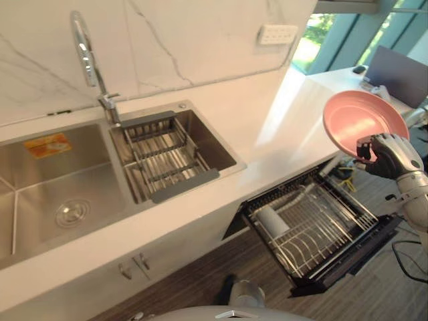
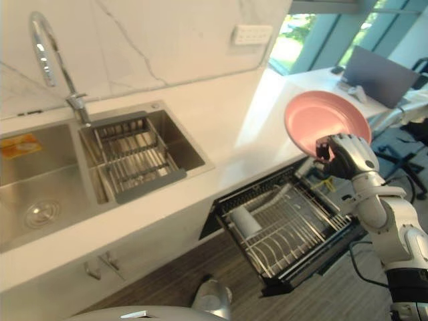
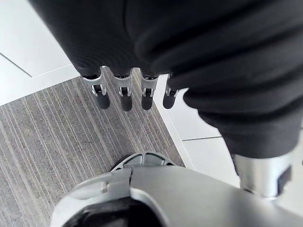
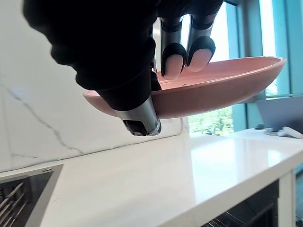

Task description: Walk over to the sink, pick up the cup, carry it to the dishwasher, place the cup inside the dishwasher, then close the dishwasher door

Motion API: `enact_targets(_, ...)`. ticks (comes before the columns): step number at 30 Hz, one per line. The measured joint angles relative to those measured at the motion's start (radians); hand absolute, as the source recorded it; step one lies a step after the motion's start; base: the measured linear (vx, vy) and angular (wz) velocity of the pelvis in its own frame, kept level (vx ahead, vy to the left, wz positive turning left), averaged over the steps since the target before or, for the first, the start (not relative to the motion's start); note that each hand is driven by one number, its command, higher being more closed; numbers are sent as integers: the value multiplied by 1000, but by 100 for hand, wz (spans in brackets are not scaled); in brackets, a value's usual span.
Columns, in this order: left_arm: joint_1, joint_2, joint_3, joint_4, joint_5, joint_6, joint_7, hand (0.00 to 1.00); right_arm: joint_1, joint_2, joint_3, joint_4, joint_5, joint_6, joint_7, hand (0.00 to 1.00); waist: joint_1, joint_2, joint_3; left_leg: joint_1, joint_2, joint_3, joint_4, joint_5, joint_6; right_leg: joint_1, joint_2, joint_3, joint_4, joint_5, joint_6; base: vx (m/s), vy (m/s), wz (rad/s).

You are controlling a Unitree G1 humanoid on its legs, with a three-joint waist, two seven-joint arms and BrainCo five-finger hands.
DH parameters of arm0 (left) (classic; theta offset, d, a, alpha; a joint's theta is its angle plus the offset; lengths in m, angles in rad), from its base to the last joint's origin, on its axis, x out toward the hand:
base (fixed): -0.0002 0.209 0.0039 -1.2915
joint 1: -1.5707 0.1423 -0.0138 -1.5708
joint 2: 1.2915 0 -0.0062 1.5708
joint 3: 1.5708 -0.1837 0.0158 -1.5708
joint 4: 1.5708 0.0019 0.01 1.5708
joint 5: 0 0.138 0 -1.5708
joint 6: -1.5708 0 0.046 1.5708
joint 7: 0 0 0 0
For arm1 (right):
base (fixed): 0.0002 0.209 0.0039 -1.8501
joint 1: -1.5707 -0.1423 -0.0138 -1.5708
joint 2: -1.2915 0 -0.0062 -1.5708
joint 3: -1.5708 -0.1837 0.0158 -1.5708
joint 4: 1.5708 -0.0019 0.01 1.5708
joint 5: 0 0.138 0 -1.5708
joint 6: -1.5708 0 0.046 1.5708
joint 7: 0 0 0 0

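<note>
No cup is in hand: the right hand [image 1: 394,157], at the right edge of the left eye view, is clamped on a pink plate [image 1: 364,120]. It holds the plate up in the air, tilted, above the far corner of the open dishwasher rack [image 1: 314,227]. In the right wrist view the fingertips [image 4: 173,59] press on the plate's upper face and the thumb lies under the rim, so this is a pinch at one edge.

The plate looks rigid and smooth, probably glazed and therefore slippery, and breakable if dropped. Held at the rim, its weight levers against the fingers, so a deeper hold across the rim would be safer. It should probably go edge-on between the rack's wire tines.

A white cup [image 1: 273,219] lies on its side at the near left of the rack. The double sink [image 1: 40,194] at the left holds a wire drainer basket [image 1: 164,157] in its right basin.

The left hand [image 3: 123,94] hangs over the floor with fingers straight and apart, holding nothing.
</note>
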Motion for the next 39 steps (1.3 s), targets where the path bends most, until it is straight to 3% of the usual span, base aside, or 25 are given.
enact_targets(1, -5, 3, 1, 0, -1, 0, -2, 0, 9, 3, -13, 3, 1, 3, 1, 100, 1, -17, -5, -12, 3, -5, 17, -4, -8, 4, 14, 2, -19, 16, 21, 182, -136, -33)
enact_targets(2, -23, 7, -2, -4, -8, 0, -3, 0, 7, 3, -37, 3, 11, 0, 2, 100, 15, 2, -1, -51, 8, -64, 50, 0, -9, -11, 43, 22, -64, 21, 20, 168, -139, -38)
enact_targets(8, -53, 11, -10, -7, -64, 8, 0, 0, 5, 40, -44, 5, 39, 10, -4, 100, 7, 1, 31, -97, 15, -68, 67, -3, -10, -49, 73, 56, -111, 28, 24, 60, -73, -25)
enact_targets(11, -60, 11, -10, -18, -88, 8, 4, 0, 5, 69, -75, 5, 40, 16, -8, 100, 11, 7, 64, -104, 14, -78, 70, -27, -3, -62, 84, 79, -123, 70, 33, -84, -5, -18)
enact_targets(15, -62, 11, -6, -20, -89, 2, 8, 0, 7, 120, -85, 5, 41, 43, -9, 100, 8, 10, 88, -116, 11, -74, 71, -25, 7, -71, 83, 80, -144, 117, 33, -90, 13, -4)
enact_targets(23, -71, -1, -1, -42, -96, -18, 21, 0, 4, 193, -84, 8, 39, 125, -8, 100, 26, 41, 117, -171, -7, -92, 84, -15, 13, -100, 80, 86, -182, 114, 31, -9, -47, -1)
enact_targets(34, -83, 1, 0, -62, -127, -35, 23, 0, -38, 254, -70, 77, 28, 209, -9, 100, 29, 48, 170, -241, -40, -112, 106, -14, 31, -137, 50, 102, -213, 115, 33, -42, -32, 6)
enact_targets(39, -87, -7, -3, -108, -104, -45, 23, 0, -88, 261, -22, 132, -24, 249, -10, 100, 33, 84, 209, -278, -39, -120, 125, -8, 36, -158, 50, 102, -222, 116, 33, -9, -24, 3)
